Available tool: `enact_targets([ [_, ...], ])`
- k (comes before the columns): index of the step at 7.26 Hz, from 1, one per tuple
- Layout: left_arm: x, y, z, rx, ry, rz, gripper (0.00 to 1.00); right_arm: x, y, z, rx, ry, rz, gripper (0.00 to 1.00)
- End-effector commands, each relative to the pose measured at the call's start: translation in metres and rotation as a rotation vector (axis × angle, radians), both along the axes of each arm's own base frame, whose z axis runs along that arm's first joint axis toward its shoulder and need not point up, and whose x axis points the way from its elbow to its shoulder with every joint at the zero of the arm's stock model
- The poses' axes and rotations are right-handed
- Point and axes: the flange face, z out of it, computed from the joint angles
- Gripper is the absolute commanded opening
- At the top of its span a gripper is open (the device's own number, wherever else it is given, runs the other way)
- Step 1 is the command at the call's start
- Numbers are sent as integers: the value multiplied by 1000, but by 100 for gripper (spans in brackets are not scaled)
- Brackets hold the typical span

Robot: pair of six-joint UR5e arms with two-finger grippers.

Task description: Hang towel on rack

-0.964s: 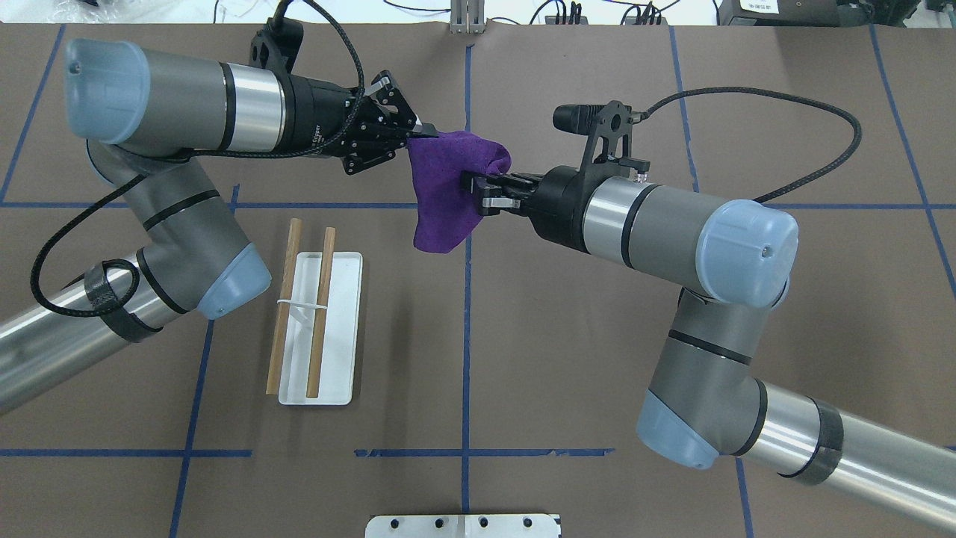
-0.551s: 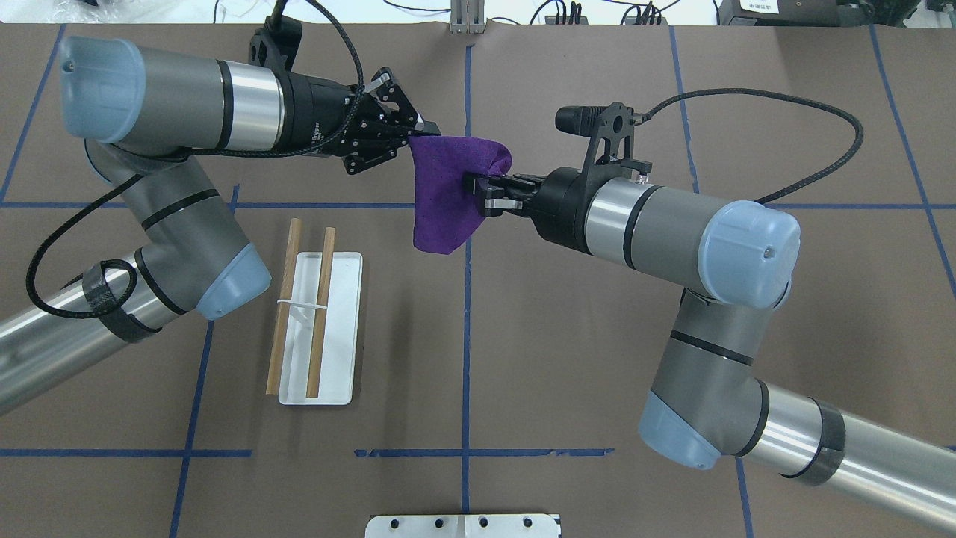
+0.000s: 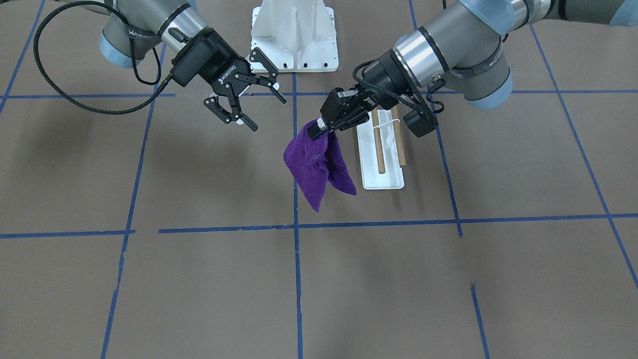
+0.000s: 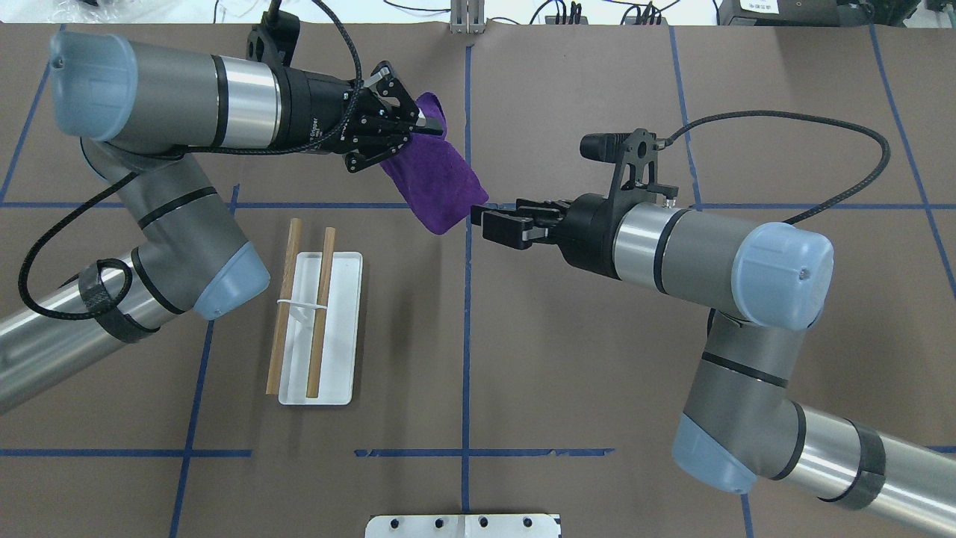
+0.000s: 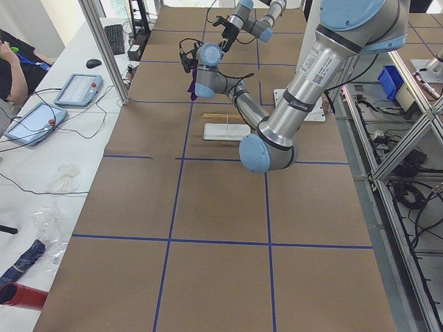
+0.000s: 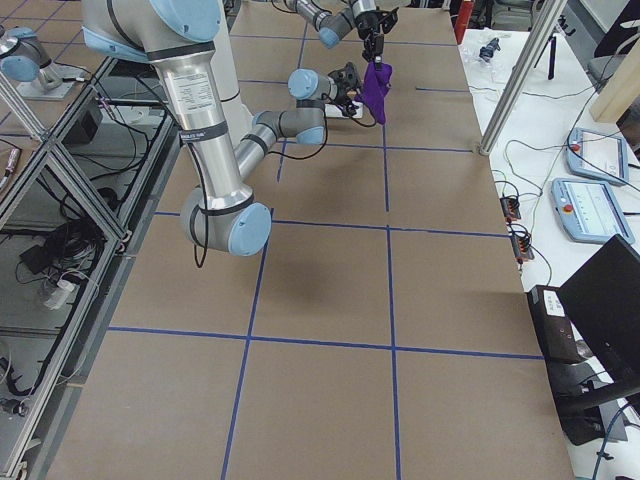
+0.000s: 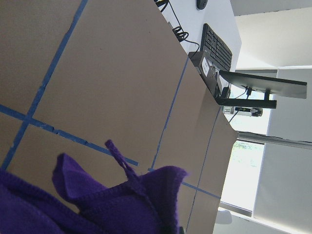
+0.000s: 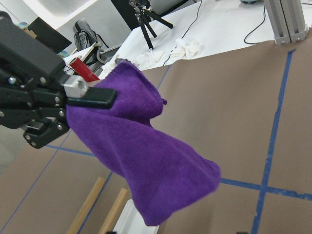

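- Towel (image 4: 441,187), purple, hangs in loose folds above the brown table (image 4: 567,359), held up by a single top corner.
- The left gripper (image 4: 427,128) is pinched narrow on that corner, with fabric bunched between its fingers.
- The right gripper (image 3: 266,112) is spread wide with nothing in it. It points toward the towel, and the front-facing view shows a clear gap between them.
- The rack (image 4: 343,336) stands on the table beside the left arm. Its two wooden rods (image 4: 319,336) are bare, and the towel hangs apart from them, further from the robot.
- A white pedestal (image 3: 294,30) stands at the table's robot-side edge.
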Motion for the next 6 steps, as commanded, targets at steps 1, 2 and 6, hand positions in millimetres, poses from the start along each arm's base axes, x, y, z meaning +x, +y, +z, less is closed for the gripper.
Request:
enact_targets([
  [1,-7,5,-6,-30,22,0,0,58,30,65,-44,96,-54,100],
  [2,-14,4,0,-38,25,-46,0,79,31,94,-76,146,-35,100],
  [6,-1,32,-7,-12,-180,-411,0,158,-40,148,-216,477,-38,100],
])
